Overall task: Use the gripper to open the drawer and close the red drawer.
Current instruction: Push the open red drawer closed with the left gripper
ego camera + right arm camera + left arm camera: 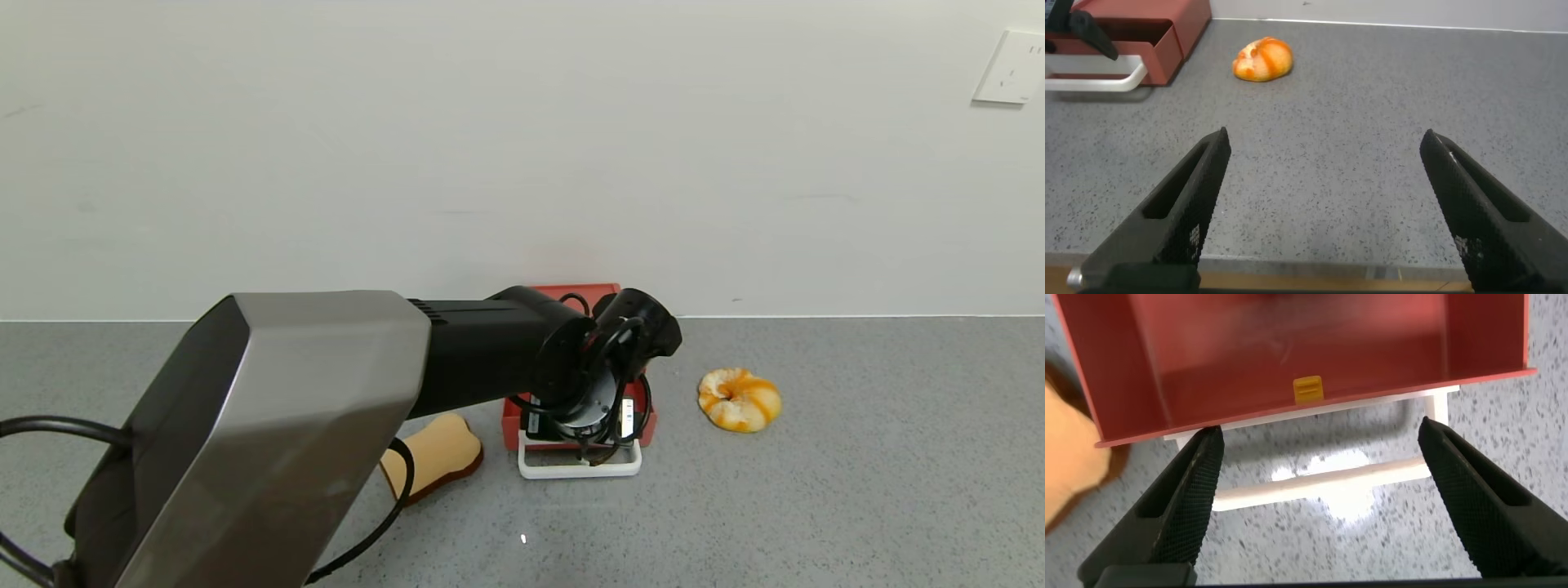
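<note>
The salmon-red drawer (pixel 647 428) stands on the grey counter against the wall, its tray slid partly out toward me. The white loop handle (pixel 580 470) lies at its front. My left gripper (pixel 589 453) points down over the handle. In the left wrist view the left gripper (pixel 1320 433) is open and empty, its fingers either side of the handle bar (pixel 1323 482), above it, with the empty tray (pixel 1290 343) behind. My right gripper (pixel 1325 139) is open and empty, held well above the counter, far from the drawer (pixel 1167 41).
A bread slice (pixel 437 453) lies just left of the drawer. A round orange bun (pixel 739 398) lies to its right, also in the right wrist view (pixel 1262 60). The white wall stands right behind the drawer, with a socket (pixel 1012 67) up right.
</note>
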